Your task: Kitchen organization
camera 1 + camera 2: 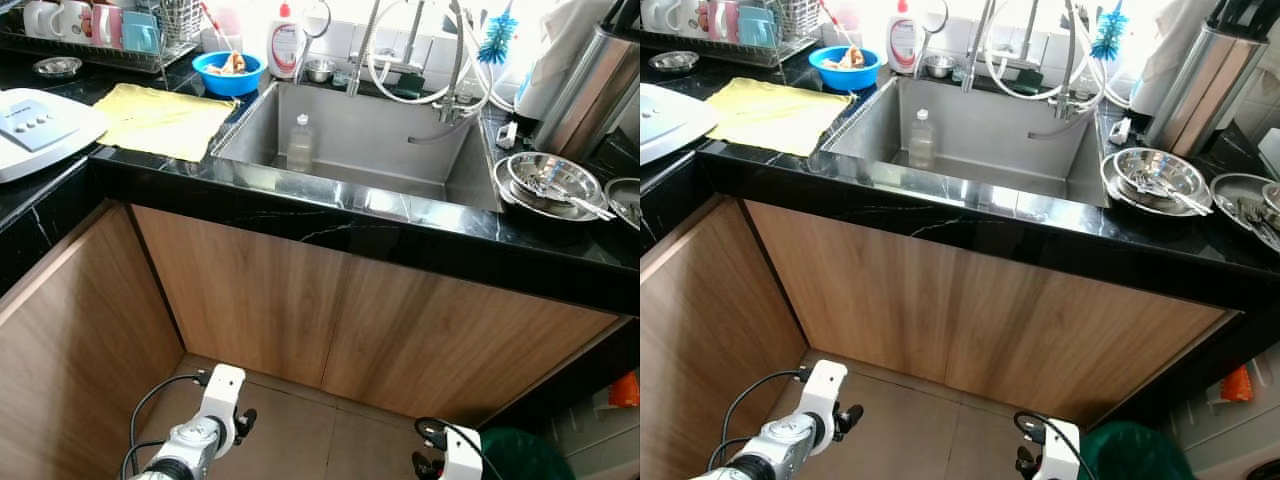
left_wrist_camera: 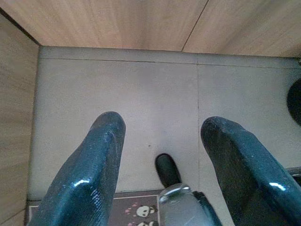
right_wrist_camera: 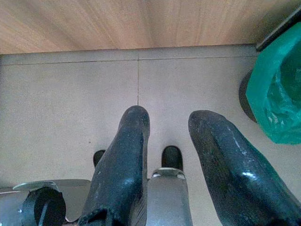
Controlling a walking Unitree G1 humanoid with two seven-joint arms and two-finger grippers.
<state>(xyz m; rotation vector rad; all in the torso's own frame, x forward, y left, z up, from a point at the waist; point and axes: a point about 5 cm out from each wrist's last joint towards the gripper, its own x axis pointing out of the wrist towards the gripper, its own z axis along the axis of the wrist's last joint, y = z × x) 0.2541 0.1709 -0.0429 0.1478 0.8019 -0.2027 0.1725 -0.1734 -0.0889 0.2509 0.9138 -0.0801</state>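
A steel sink (image 1: pixel 380 125) is set in the black marble counter (image 1: pixel 400 225) ahead of me. A clear plastic bottle (image 1: pixel 300 143) stands upright inside it, near the left wall. On the counter left of the sink lies a yellow cloth (image 1: pixel 165 118), with a blue bowl (image 1: pixel 228 72) of food behind it. Right of the sink is a stack of steel bowls (image 1: pixel 550 182) with cutlery in it. Both arms hang low over the tiled floor. My left gripper (image 2: pixel 160 127) is open and holds nothing. My right gripper (image 3: pixel 167 117) is open too, also holding nothing.
A dish rack with mugs (image 1: pixel 90 25) and a white appliance (image 1: pixel 35 125) stand at the left. A white soap bottle (image 1: pixel 285 45), tap hoses (image 1: pixel 410 60) and a blue brush (image 1: pixel 497 38) line the back. Wooden cabinet doors (image 1: pixel 330 320) face me. A green-bagged bin (image 3: pixel 277 94) stands at floor right.
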